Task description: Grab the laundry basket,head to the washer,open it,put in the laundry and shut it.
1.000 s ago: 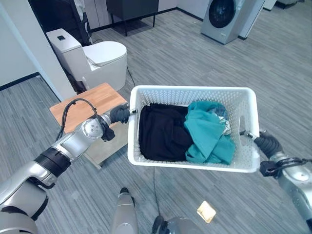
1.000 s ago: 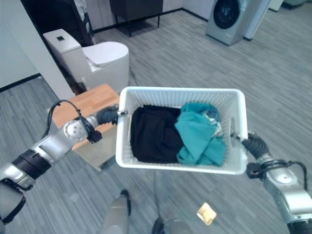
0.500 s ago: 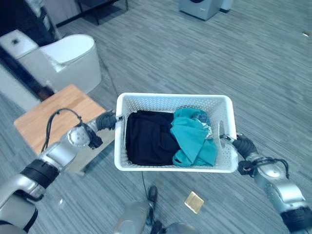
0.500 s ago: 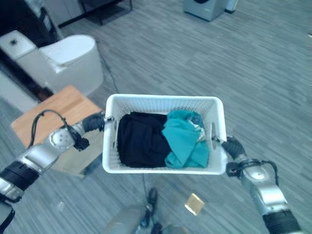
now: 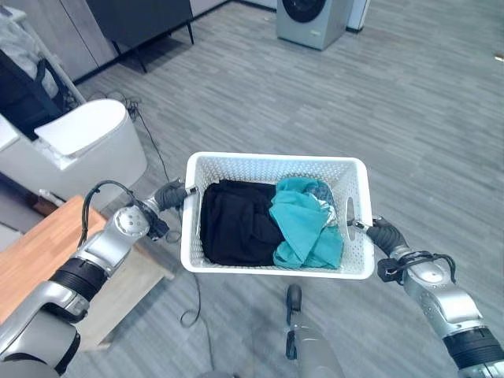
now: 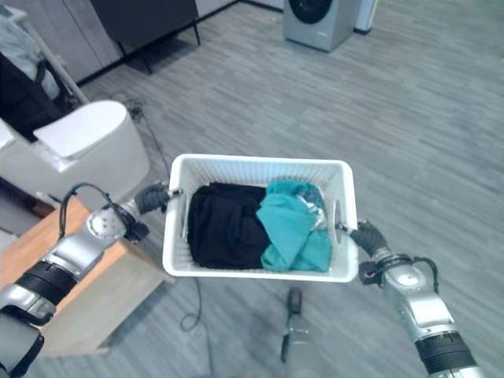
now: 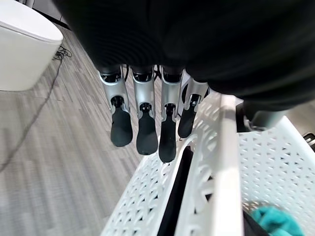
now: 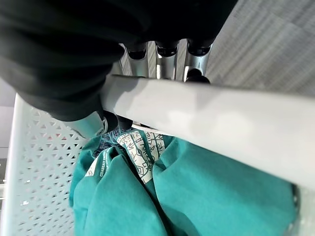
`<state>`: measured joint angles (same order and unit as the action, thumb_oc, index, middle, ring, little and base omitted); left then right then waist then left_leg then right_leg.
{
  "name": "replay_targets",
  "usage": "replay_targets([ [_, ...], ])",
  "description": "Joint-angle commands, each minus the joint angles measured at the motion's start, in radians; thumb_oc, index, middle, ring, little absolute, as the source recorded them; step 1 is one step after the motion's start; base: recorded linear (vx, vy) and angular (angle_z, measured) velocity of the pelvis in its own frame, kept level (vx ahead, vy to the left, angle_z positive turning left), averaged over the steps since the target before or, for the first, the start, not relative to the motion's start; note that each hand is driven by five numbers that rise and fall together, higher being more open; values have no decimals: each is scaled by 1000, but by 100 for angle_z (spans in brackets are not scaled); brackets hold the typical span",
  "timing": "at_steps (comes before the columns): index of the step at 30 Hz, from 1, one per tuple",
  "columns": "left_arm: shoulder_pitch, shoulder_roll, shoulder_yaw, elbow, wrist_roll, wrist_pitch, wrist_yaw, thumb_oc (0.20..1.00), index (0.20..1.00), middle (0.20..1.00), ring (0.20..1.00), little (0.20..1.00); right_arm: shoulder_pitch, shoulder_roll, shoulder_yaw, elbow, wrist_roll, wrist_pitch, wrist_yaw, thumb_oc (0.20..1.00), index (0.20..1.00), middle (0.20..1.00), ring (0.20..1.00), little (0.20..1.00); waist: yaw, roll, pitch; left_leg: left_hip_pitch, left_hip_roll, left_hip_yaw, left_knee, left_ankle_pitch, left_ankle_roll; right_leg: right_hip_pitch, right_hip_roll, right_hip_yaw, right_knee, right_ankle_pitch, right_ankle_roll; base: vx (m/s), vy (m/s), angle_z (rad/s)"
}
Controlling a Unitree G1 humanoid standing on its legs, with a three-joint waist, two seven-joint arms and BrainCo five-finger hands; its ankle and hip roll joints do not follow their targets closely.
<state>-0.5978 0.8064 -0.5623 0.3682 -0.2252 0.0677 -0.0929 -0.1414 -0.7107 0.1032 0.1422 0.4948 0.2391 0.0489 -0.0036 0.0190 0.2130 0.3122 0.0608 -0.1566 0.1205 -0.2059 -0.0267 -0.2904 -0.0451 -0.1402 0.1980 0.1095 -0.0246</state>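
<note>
White perforated laundry basket [image 5: 236,264] is held off the floor in front of the robot, level, between both hands at its two short ends.

Left hand [image 5: 171,194] is on the basket's left end, arm coming in from lower left, elbow bent, forearm angled up toward the rim. In the left wrist view the fingers [image 7: 142,128] hang down along the outside of the perforated wall and curl at the tips, with the rim running just beside them and the thumb on the inner side of it: hand is clamped on the basket's left end.

Right hand [image 5: 384,234] is on the right end by the handle slot, arm coming in from lower right, forearm pointing up and left toward the basket. In the right wrist view the fingers [image 8: 197,63] wrap over the far side of the white rim bar and the thumb sits below it inside the basket: clamped on the rim.

Contents: black garment [image 5: 234,220] fills the left half, teal garment [image 5: 303,224] bunched in the right half, overlapping the black one at the middle. A patterned label strip shows on the teal cloth in the right wrist view.

Surroundings: grey wood-look floor [image 5: 409,118]. Washer [image 5: 313,20] stands at the far end, well apart from the basket. White toilet [image 5: 75,150] far left, wooden table [image 5: 35,252] near left under the left arm. Dark cabinet on legs [image 5: 146,20] at far left.
</note>
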Motion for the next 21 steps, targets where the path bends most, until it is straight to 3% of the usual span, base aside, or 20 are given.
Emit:
replay_targets([
  [1, -47, 84, 145, 18, -79, -56, 48, 200, 200, 200, 200, 200, -28, -80, -94, -61, 101, -99, 45, 200, 200, 200, 200, 200, -22, -10, -72, -240, 10, 116, 317, 131, 29, 165, -15, -19, -132, -62, 110, 356, -466, 61],
  [2, -42, 100, 159, -1, -90, -51, 47, 200, 200, 200, 200, 200, -25, -99, -104, -59, 109, -98, 30, 200, 200, 200, 200, 200, -22, -30, -61, -333, 57, 152, 558, 198, 44, 212, 5, -21, -138, -100, 58, 226, -360, 56],
  [3, -41, 101, 159, -3, -90, -50, 47, 200, 200, 200, 200, 200, -25, -99, -104, -60, 109, -98, 30, 200, 200, 200, 200, 200, -23, -27, -61, -340, 60, 149, 569, 194, 42, 210, 8, -22, -138, -100, 57, 246, -379, 38],
  [5, -54, 95, 157, -9, -98, -52, 48, 200, 200, 200, 200, 200, -25, -102, -107, -65, 121, -109, 13, 200, 200, 200, 200, 200, -12, -29, -39, -417, 116, 148, 787, 256, 33, 261, 50, -27, -151, -131, 11, 202, -292, -1],
  [6, -68, 97, 149, -12, -102, -49, 52, 200, 200, 200, 200, 200, -23, -106, -110, -69, 126, -105, 8, 200, 200, 200, 200, 200, -11, -32, -35, -437, 131, 160, 808, 260, 35, 284, 57, -29, -161, -142, 1, 215, -253, -11],
  [8, -113, 91, 117, -6, -120, -44, 59, 200, 200, 200, 200, 200, -17, -113, -119, -82, 139, -106, -7, 200, 200, 200, 200, 200, 3, -49, -15, -557, 118, 178, 816, 223, 36, 338, 50, -48, -188, -158, 6, 222, -140, 0],
  [10, -130, 83, 107, -6, -129, -44, 63, 200, 200, 200, 200, 200, -11, -111, -116, -100, 138, -103, -4, 200, 200, 200, 200, 200, 26, -55, -8, -600, 83, 210, 664, 199, 22, 372, 42, -60, -194, -175, 21, 272, -9, 18],
  [12, -128, 79, 105, -14, -125, -44, 60, 200, 200, 200, 200, 200, -1, -103, -110, -117, 137, -108, 6, 200, 200, 200, 200, 200, 54, -61, -5, -598, 58, 247, 362, 205, 14, 397, 33, -69, -177, -208, 39, 344, 51, -28],
  [14, -116, 69, 109, -17, -113, -45, 60, 200, 200, 200, 200, 200, 5, -86, -102, -116, 134, -123, 7, 200, 200, 200, 200, 200, 77, -55, -3, -587, 53, 273, 56, 269, -5, 434, 36, -83, -153, -256, 53, 506, 77, -61],
  [15, -104, 67, 115, -19, -106, -38, 53, 200, 200, 200, 200, 200, 5, -62, -97, -116, 121, -123, 12, 200, 200, 200, 200, 200, 98, -44, -6, -594, 43, 263, -111, 288, -9, 468, 42, -82, -116, -309, 52, 466, 61, -59],
  [17, -106, 70, 113, -15, -99, -38, 51, 200, 200, 200, 200, 200, -10, -36, -82, -104, 107, -128, 11, 200, 200, 200, 200, 200, 108, -37, -10, -616, 36, 248, -172, 303, -13, 494, 53, -61, -91, -345, 52, 516, 73, -44],
  [21, -120, 84, 101, -11, -98, -44, 53, 200, 200, 200, 200, 200, -37, -11, -54, -88, 101, -126, 9, 200, 200, 200, 200, 200, 112, -28, -42, -593, 35, 257, -175, 322, -10, 535, 53, -31, -82, -382, 62, 458, 104, -28],
])
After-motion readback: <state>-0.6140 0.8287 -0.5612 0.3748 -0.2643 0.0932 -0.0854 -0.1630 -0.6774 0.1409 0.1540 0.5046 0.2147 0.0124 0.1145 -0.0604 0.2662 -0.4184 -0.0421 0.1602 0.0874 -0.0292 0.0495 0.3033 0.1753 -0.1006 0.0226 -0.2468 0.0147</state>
